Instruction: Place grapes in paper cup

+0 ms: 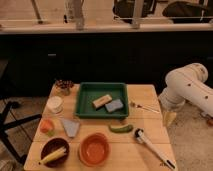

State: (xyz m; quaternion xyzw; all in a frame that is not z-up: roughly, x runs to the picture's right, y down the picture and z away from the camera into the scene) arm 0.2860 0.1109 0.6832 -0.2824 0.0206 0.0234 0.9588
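Grapes and cup sit on the left, with the arm off to the right.
The small bunch of dark purple-brown grapes (63, 86) lies at the back left corner of the pale wooden table (150, 125), just behind the short white paper cup (54, 104), seemingly not touching it. The two-finger gripper (170, 118) hangs beside the table's right edge, jaws apart and holding nothing, well apart from both.

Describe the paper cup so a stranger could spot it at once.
Start at the central green rectangular tray; the short white paper cup stands left of it, far from the end effector on the right. Dark purple grapes sit behind it, an orange-red fruit in front; it alone is plain white.
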